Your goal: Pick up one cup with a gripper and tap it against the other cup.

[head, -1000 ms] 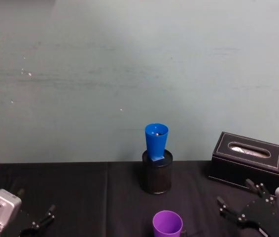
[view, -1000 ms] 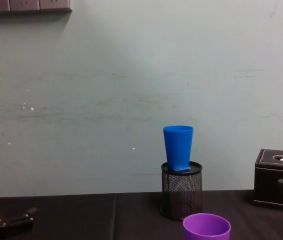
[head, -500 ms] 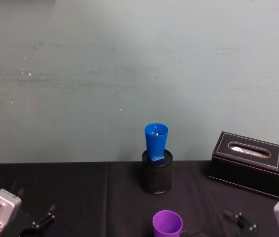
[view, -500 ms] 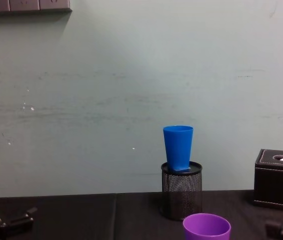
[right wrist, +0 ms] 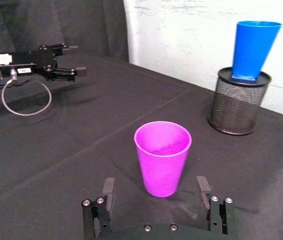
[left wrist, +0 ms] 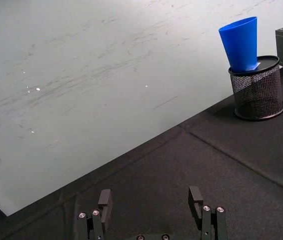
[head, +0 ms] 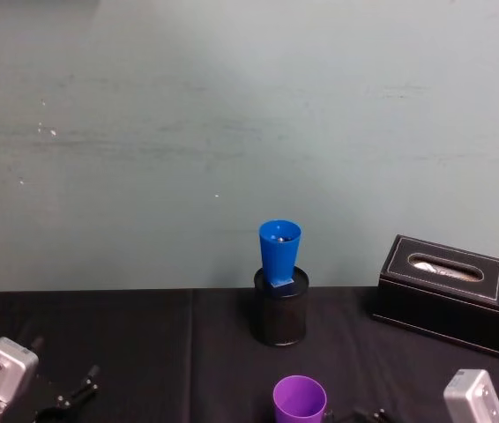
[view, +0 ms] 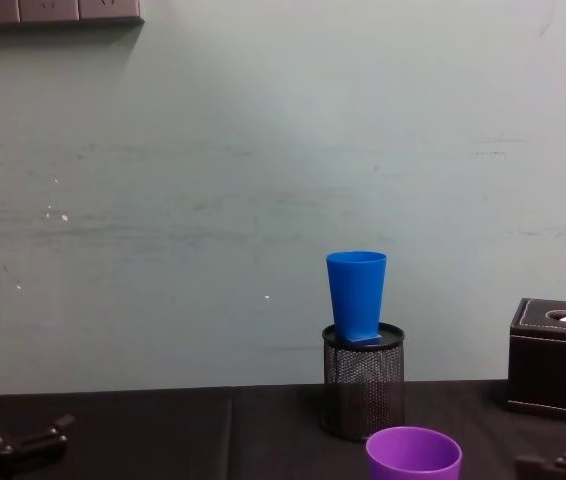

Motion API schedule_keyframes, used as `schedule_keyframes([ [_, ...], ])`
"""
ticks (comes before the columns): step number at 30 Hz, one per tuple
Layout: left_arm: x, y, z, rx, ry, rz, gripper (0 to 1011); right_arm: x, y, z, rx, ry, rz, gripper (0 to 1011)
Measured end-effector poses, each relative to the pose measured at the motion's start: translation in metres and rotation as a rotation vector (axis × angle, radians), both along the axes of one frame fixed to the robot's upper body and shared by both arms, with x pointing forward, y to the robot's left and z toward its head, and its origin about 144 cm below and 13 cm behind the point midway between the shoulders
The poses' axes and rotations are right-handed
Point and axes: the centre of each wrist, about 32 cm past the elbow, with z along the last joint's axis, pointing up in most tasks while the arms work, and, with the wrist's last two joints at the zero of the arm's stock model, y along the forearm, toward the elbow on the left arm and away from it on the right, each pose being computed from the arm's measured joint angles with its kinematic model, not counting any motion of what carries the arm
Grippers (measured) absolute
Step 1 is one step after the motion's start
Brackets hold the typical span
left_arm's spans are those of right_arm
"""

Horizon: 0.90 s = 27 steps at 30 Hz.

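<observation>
While the purple cup [right wrist: 162, 157] stands upright and mouth up on the black table [right wrist: 56, 165], nothing touches it. It is near the robot's edge of the table, slightly right of centre in the head view.

The right gripper [right wrist: 155, 189] sits low over the table on the robot's side of this cup. Its two fingers are spread wide with nothing between the pads. The cup is in line with the gap and clear of both fingers (whether its base has entered the gap cannot be told from the wrist view). In the chest view the gripper's dark tips show at the lower right corner, to the right of the cup and apart from it.

The blue cup [head: 279, 251] stands mouth up on top of a black mesh pen holder [head: 279, 308]. The holder is farther back on the table, close to the pale green wall [head: 232, 132] and well apart from the purple cup. A black box [head: 448, 286] with an oval slot in its top lies to the right of the holder, not touching it.

The left gripper [left wrist: 150, 200] is low at the table's left near corner, well apart from both cups. Its fingers are parted and hold nothing. A looped cable [right wrist: 25, 97] hangs beside its arm.
</observation>
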Motion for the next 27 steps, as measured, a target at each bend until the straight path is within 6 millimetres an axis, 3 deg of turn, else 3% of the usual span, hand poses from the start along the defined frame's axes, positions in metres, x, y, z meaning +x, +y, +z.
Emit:
schedule_keyframes([
  [27,0.000,0.000,0.000,0.000,0.000,0.000,1004,0.036,0.030,-0.023,0.060,-0.016,0.001,1002],
])
